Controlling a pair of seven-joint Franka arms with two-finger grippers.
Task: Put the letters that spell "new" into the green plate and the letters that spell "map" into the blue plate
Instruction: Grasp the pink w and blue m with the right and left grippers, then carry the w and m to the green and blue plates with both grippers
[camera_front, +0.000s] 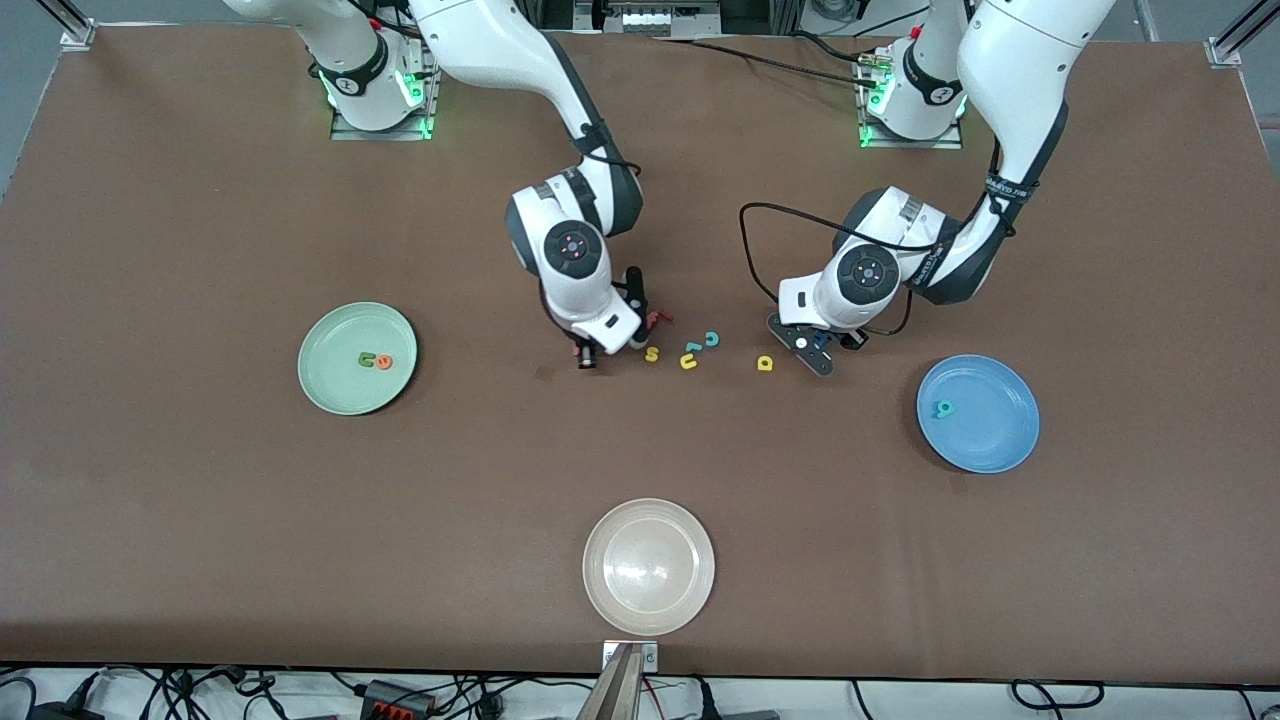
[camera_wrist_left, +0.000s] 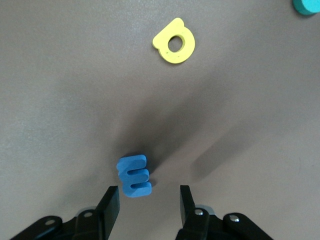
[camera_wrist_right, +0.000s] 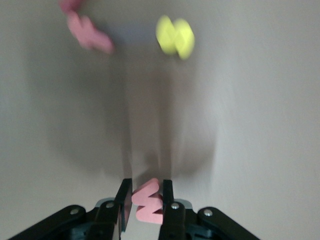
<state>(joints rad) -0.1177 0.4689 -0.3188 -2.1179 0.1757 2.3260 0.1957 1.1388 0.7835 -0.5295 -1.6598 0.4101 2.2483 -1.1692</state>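
The right gripper (camera_wrist_right: 145, 200) pinches the pink w (camera_wrist_right: 148, 202) between its fingers, over the table near the blurry red f (camera_wrist_right: 87, 32) and yellow s (camera_wrist_right: 175, 36).

The left gripper (camera_wrist_left: 149, 202) is half open around the blue m (camera_wrist_left: 134, 175), which lies flat on the brown table (camera_front: 200, 550); a grip is not clear. The yellow ring-and-stem letter (camera_wrist_left: 174, 42) lies flat nearby.

The green plate (camera_front: 330, 385) holds the green n (camera_front: 366, 358) and orange e (camera_front: 384, 362). The blue plate (camera_front: 1000, 430) holds a teal letter (camera_front: 942, 408).

Two glossy white jointed arms with dark grey joint bands, black cables, black screw-studded two-finger grippers
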